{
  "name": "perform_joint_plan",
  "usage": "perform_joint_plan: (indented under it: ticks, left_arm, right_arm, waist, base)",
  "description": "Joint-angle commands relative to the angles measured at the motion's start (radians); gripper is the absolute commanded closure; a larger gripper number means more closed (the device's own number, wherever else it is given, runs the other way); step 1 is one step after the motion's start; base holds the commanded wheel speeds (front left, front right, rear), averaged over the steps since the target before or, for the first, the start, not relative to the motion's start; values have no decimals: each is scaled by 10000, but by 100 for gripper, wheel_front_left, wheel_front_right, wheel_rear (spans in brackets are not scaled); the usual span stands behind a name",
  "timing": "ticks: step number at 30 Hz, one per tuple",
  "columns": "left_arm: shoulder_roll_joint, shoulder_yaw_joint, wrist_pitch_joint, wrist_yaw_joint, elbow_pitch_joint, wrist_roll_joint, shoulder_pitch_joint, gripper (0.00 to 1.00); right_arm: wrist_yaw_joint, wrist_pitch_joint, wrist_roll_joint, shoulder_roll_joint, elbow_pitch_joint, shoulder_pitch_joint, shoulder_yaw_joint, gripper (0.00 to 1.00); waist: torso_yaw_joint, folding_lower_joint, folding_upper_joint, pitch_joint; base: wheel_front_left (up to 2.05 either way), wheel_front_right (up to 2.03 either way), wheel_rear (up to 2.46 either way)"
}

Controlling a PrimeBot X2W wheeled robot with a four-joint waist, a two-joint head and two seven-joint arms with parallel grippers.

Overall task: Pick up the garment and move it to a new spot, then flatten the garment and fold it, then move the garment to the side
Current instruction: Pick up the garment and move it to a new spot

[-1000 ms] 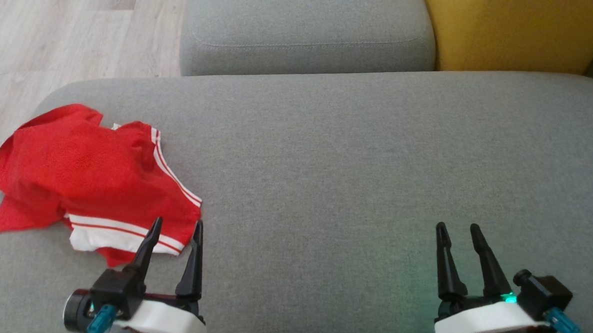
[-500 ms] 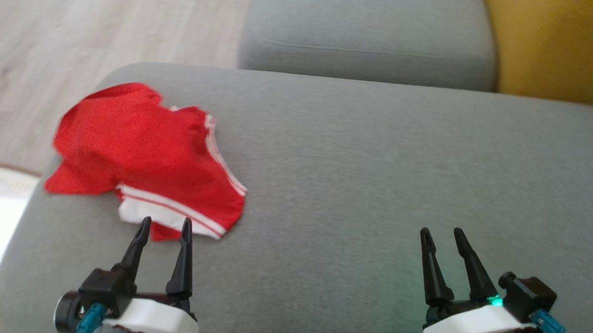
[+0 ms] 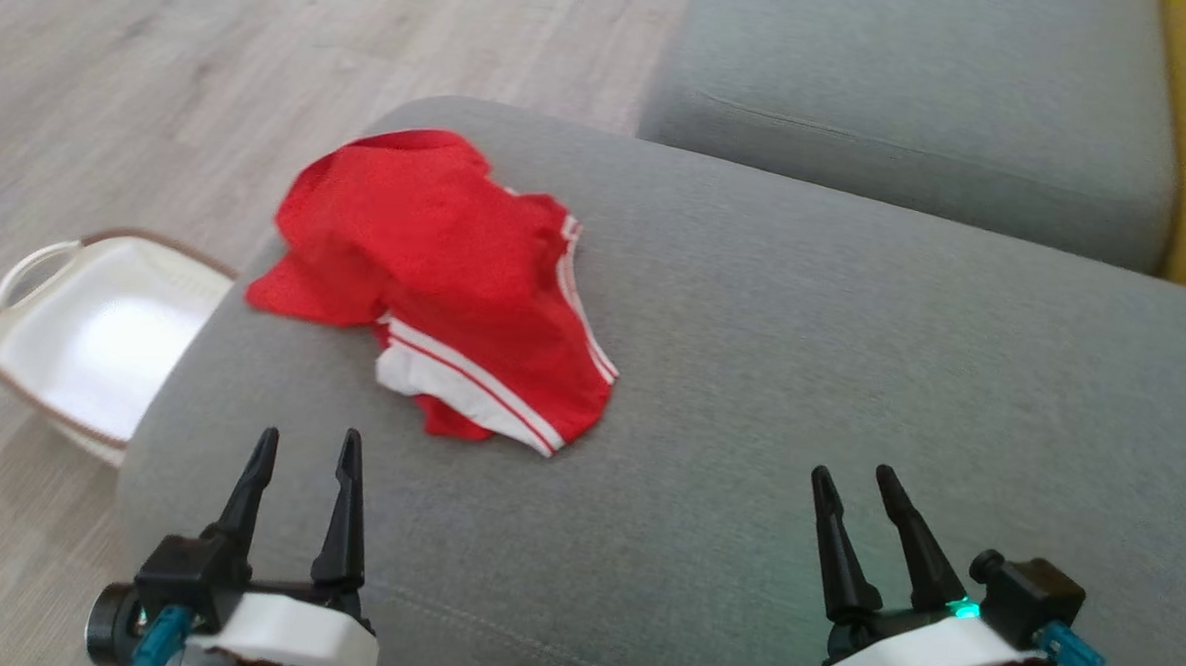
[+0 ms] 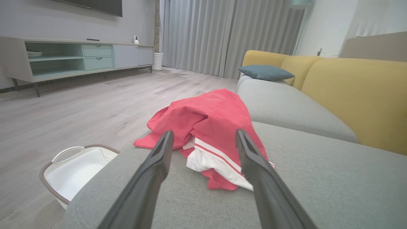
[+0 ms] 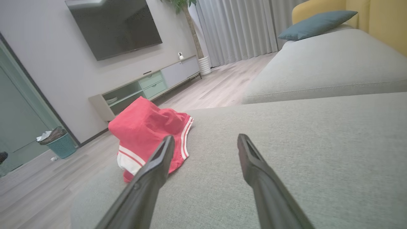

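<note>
We hold both arms low over the grey sofa seat [image 3: 851, 384], the left gripper [image 3: 309, 433] and right gripper [image 3: 853, 471] spread wide and empty, poised, we judge, for the first pick. The red garment [image 3: 456, 267] lies crumpled at the seat's far left edge, just ahead of our left fingers. Its white-striped hem faces us, and a white laundry basket [image 3: 15, 278] sits on the floor beyond.

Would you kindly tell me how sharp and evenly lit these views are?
Head view: slightly smeared, the white plastic basket blown out inside, a green glow beside the right gripper on the grey fabric sofa. Both wrist views: crisp on the crumpled red garment.
</note>
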Motion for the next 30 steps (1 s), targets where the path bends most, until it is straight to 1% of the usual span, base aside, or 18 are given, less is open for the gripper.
perform_joint_plan:
  ticks: [1, 8, 11, 14, 17, 19, 24, 27, 30]
  left_arm:
    - [-52, 411, -122, 27, -398, 62, -370, 0]
    - [-52, 655, -122, -12, -477, 108, -418, 0]
    - [-52, 791, -122, -39, -499, 106, -467, 0]
    - [-52, 979, -122, 69, -425, -49, -593, 0]
    - [-53, 1171, -122, 48, -354, -36, -873, 0]
    - [-53, 1341, -122, -57, -287, 31, -1118, 0]
    - [106, 1850, -122, -590, 144, -121, -2258, 0]
    - [455, 2008, -122, -932, 674, -186, -3185, 0]
    - [1024, 1860, -122, -1225, 1519, -214, -4248, 0]
  right_arm:
    - [-7, -111, 43, -73, -273, -294, 236, 0]
    - [-7, -111, 108, -73, -229, -329, 239, 0]
    - [-7, -111, 125, -73, -239, -358, 285, 0]
    - [-7, -111, 81, -73, -236, -438, 298, 0]
    - [-7, -111, -9, -73, -285, -579, 145, 0]
    - [-7, -111, -101, -73, -344, -699, -12, 0]
    - [-7, -111, -510, -73, -547, -1154, -613, 0]
    - [-7, -111, -649, -73, -776, -1499, -1121, 0]
    - [-7, -111, -910, -73, -1009, -1826, -1544, 0]
  waist:
    - [310, 0, 0, -18]
    - [649, 0, 0, 27]
    - [588, 0, 0, 89]
    - [451, 0, 0, 248]
    - [266, 0, 0, 448]
    - [109, 0, 0, 698]
    - [-324, 0, 0, 1546]
    - [-609, 0, 0, 2132]
    - [-882, 0, 0, 2721]
  base:
    - [0, 0, 0]
    - [0, 0, 0]
    - [0, 0, 0]
    - [0, 0, 0]
    - [0, 0, 0]
    - [0, 0, 0]
    - [0, 0, 0]
    - [0, 0, 0]
    - [0, 0, 0]
